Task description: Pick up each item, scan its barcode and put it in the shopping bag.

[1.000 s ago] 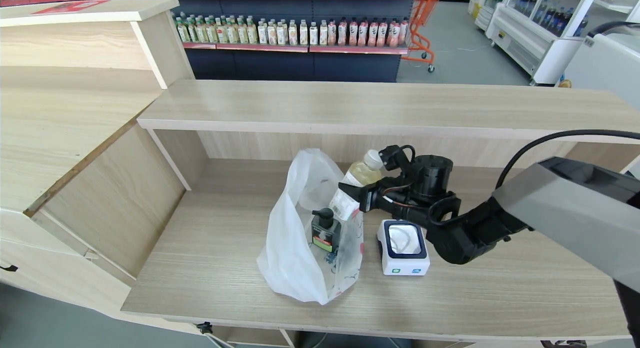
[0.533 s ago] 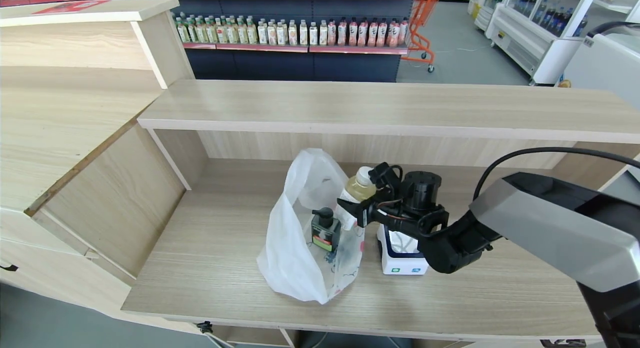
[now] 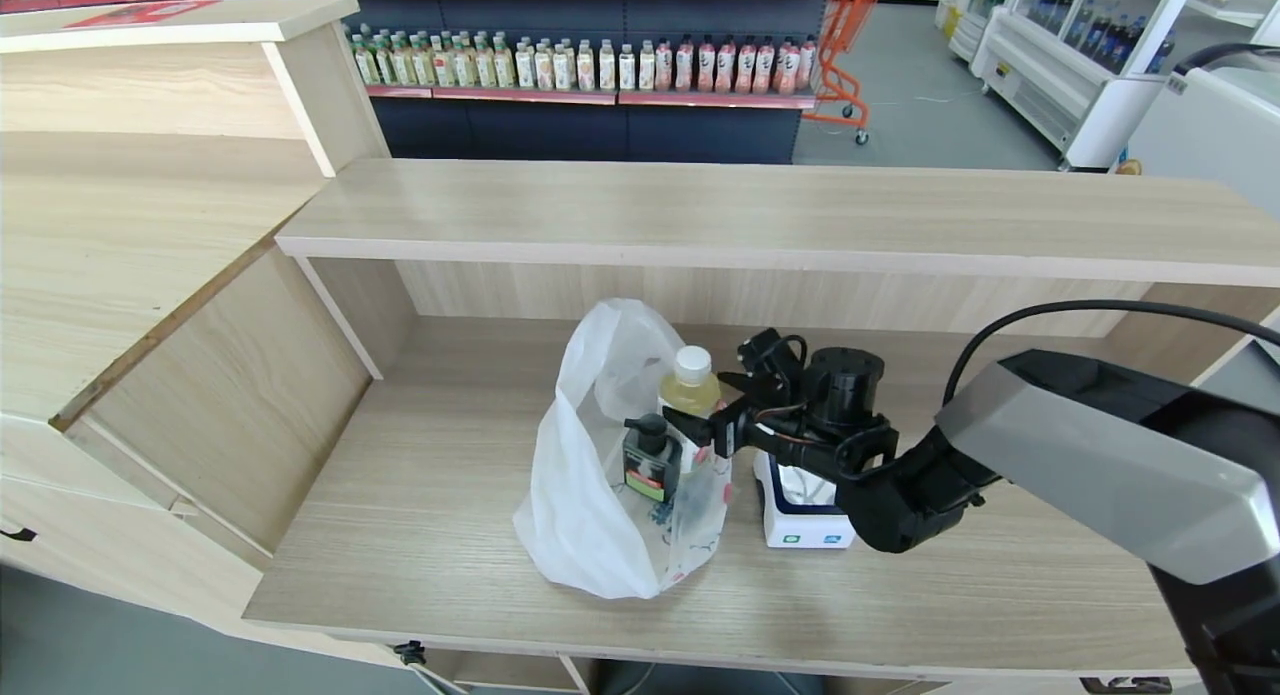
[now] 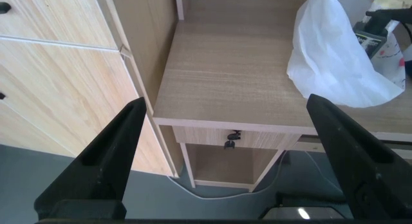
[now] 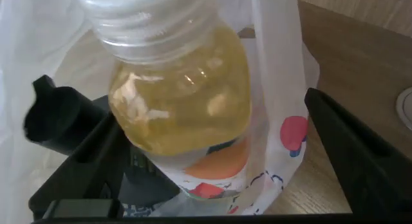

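Clear plastic bottle of yellow drink with a white cap [image 3: 690, 385] stands upright inside the white plastic shopping bag [image 3: 580, 495] on your wooden counter [image 3: 420, 495], just beside a dark pump bottle [image 3: 651, 460]. Your right tool [image 3: 705, 403] sits at the bag's mouth, spread to either side of the drink bottle without clamping it. Your left tool [image 4: 225, 102] is spread wide near the counter's front edge.

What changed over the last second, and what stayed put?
The right gripper lowered the drink bottle into the shopping bag, turning it from tilted to upright. Its fingers now stand wider than the bottle, so it looks released. The pump bottle, bag and scanner stayed put.
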Robot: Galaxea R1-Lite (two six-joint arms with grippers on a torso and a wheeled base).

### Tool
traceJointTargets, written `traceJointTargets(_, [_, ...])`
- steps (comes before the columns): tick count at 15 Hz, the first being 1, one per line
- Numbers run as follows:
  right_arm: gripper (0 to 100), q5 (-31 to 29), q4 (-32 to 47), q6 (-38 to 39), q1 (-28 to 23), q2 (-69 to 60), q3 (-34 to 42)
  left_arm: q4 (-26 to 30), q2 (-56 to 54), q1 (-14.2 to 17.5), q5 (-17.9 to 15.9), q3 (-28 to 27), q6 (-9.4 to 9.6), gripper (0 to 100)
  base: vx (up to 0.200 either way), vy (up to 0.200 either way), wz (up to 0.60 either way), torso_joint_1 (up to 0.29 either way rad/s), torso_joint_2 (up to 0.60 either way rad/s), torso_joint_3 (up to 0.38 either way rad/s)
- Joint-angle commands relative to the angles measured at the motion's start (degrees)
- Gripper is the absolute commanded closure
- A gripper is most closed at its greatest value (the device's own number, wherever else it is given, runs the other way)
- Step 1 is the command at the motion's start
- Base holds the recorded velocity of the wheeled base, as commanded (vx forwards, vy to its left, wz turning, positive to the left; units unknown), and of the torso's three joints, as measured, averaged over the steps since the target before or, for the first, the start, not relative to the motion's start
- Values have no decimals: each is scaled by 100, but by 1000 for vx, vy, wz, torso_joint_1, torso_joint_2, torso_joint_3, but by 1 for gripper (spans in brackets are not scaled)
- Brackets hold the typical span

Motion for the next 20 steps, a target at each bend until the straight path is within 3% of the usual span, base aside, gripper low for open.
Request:
traceJointTargets(1, [0, -5, 20, 358, -31, -396, 235, 0, -2, 1, 6, 0, 0, 0, 0, 0, 0, 0, 0, 0])
traceJointTargets(4, [0, -5, 82, 1272, -127, -1266, 868, 0, -2, 1, -2, 0, 0, 0, 0, 0, 0, 0, 0, 0])
traceJointTargets(6, [0, 4, 91, 1624, -294, -2171, 1817, 0, -2, 1, -2, 0, 0, 0, 0, 0, 0, 0, 0, 0])
traceJointTargets(8, [0, 4, 231, 1659, -417, -2857, 2414, 0, -2, 1, -2, 0, 0, 0, 0, 0, 0, 0, 0, 0])
traceJointTargets(9, [0, 65, 557, 1659, -567, -3867, 3109, 0, -2, 1, 6, 0, 0, 0, 0, 0, 0, 0, 0, 0])
traceJointTargets(12, [0, 382, 1189, 1615, -901, -5651, 4084, 0, -2, 1, -2, 0, 0, 0, 0, 0, 0, 0, 0, 0])
traceJointTargets(14, [0, 180, 2077, 1228, -1331, -7260, 4981, 0, -2, 1, -2, 0, 0, 0, 0, 0, 0, 0, 0, 0])
traceJointTargets(16, [0, -515, 3097, 1141, -1859, -8701, 5728, 0, -2, 1, -2, 0, 0, 0, 0, 0, 0, 0, 0, 0])
traceJointTargets(18, [0, -787, 4213, 956, -2087, -10310, 6290, 0, -2, 1, 6, 0, 0, 0, 0, 0, 0, 0, 0, 0])
traceJointTargets(19, [0, -937, 4942, 727, -2412, -11672, 6747, 0, -2, 1, -2, 0, 0, 0, 0, 0, 0, 0, 0, 0])
traceJointTargets(20, [0, -1033, 5892, 587, -2650, -12568, 6747, 0, -2, 1, 6, 0, -9, 0, 0, 0, 0, 0, 0, 0])
